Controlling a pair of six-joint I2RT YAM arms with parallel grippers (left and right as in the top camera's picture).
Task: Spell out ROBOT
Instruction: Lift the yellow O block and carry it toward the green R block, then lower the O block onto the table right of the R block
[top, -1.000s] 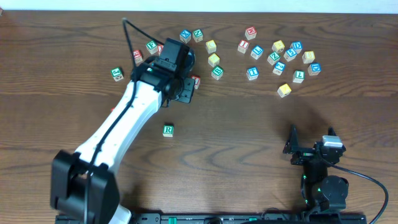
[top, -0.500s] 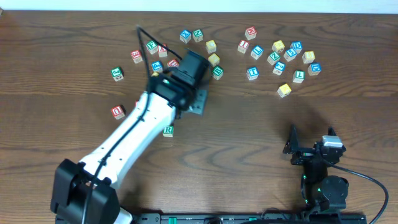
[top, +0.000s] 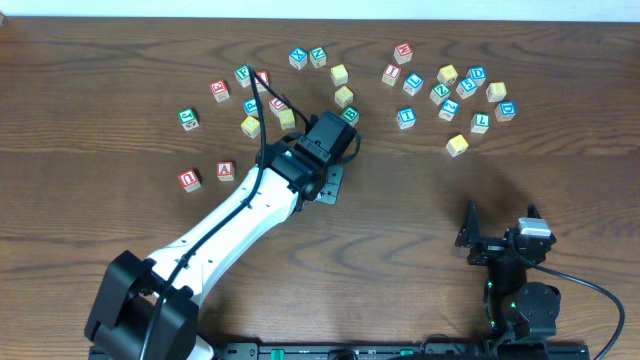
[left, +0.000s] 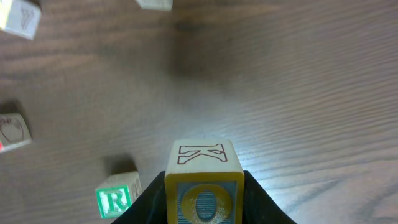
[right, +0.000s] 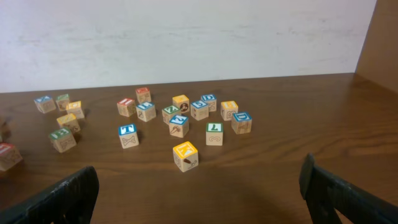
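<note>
My left gripper (left: 204, 208) is shut on a yellow-edged block with a blue O face (left: 204, 198) and a K on its top, held well above the wood. A green R block (left: 115, 200) sits on the table close to the left of it. In the overhead view the left gripper (top: 327, 183) is mid-table, and the arm hides the R block. My right gripper (right: 199, 199) is open and empty near the front right of the table; it also shows in the overhead view (top: 497, 242).
Several letter blocks lie scattered along the back of the table, among them a red U (top: 189, 179), a red A (top: 226, 171), a blue T (top: 405, 117) and a yellow block (top: 457, 145). The yellow block also shows in the right wrist view (right: 185, 155).
My left arm has swung right and toward the front with the block in its jaws. It now covers the R block in the overhead view. The right arm has not moved.
</note>
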